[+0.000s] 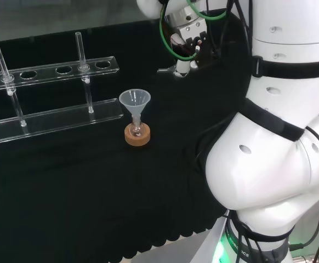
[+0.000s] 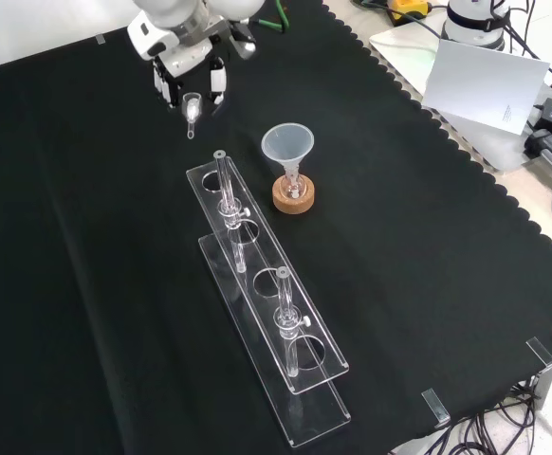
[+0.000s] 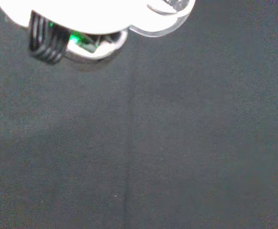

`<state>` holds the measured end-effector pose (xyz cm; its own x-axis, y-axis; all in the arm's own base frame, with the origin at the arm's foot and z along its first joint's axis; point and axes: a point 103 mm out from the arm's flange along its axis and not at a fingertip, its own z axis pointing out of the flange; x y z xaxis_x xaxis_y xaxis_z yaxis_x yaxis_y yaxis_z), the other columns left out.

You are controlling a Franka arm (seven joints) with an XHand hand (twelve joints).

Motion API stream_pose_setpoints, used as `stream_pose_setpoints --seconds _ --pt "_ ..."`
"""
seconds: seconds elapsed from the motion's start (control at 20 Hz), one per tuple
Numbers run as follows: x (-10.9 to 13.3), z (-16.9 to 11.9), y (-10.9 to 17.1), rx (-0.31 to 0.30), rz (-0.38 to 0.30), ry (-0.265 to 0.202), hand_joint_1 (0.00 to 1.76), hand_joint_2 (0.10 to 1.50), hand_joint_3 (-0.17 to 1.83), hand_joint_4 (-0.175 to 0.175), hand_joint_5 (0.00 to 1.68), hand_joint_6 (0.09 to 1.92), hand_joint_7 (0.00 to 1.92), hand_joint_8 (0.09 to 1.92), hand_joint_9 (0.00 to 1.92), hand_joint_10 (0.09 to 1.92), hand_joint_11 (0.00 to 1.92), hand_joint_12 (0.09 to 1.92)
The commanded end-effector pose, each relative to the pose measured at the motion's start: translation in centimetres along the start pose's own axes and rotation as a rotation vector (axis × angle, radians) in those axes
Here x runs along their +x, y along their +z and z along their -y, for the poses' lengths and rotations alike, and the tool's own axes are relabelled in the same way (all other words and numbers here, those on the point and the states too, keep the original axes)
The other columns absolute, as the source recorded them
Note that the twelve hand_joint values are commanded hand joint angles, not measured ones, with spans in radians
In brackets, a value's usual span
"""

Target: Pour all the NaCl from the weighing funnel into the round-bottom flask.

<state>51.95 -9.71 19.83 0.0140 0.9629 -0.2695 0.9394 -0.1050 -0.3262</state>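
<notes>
- Black cloth (image 2: pixel 115 284) covers the bench, scalloped edge at right of front view
- hand (image 2: pixel 189 66) up at top of front view, above the cloth, fingers pointing down and curled in on the weighing funnel (image 2: pixel 193 109)
- weighing funnel sits between the black fingertips (image 2: pixel 218 83), clear scoop end just under them, thin stem hanging a bit lower toward the cloth
- head view: hand (image 1: pixel 186 33) at top centre, left of the white arm links, with the clear weighing funnel (image 1: pixel 173 69) sticking out below and left of the fingers
- contents of the weighing funnel too small to tell
- round-bottom flask (image 2: pixel 292 185) on a cork ring (image 2: pixel 292 197) mid-cloth, upright, with a clear plastic funnel (image 2: pixel 287 145) seated in its neck
- flask is well apart from the hand: lower right of it in front view, lower left in head view (image 1: pixel 137 130)
- clear test tube rack (image 2: pixel 266 313) just beside the flask, on its left in both views, two glass tubes (image 2: pixel 225 194) standing in it
- wrist view: blurred white part of the hand (image 3: pixel 81 14) and a clear curved edge of the weighing funnel (image 3: pixel 163 26) over bare cloth
</notes>
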Motion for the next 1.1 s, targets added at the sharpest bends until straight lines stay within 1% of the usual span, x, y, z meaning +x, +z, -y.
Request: stream_pose_setpoints --seconds 0.05,0.45,0.65,0.75,0.95,1.1 --pt "-1.3 4.0 -1.8 -0.013 0.025 0.04 1.17 0.59 0.64 0.175 1.58 0.09 1.13 0.55 1.48 0.09 1.3 0.74" --pt "-0.8 8.0 -3.3 -0.037 0.038 0.052 1.17 0.59 0.64 0.175 1.58 0.09 1.14 0.54 1.48 0.09 1.3 0.73" --pt "0.3 10.5 -4.0 -0.052 0.052 0.055 1.17 0.59 0.63 0.175 1.58 0.09 1.14 0.54 1.48 0.09 1.31 0.73" --pt "0.9 11.6 -4.2 -0.056 0.047 0.051 1.17 0.59 0.63 0.175 1.58 0.09 1.14 0.54 1.49 0.09 1.31 0.73" --pt "2.4 13.5 -4.4 -0.052 0.071 0.041 1.17 0.59 0.63 0.175 1.58 0.09 1.14 0.54 1.49 0.09 1.31 0.73" --pt "3.2 14.6 -4.3 -0.044 0.071 0.05 1.17 0.59 0.63 0.175 1.58 0.09 1.14 0.53 1.49 0.09 1.31 0.73"
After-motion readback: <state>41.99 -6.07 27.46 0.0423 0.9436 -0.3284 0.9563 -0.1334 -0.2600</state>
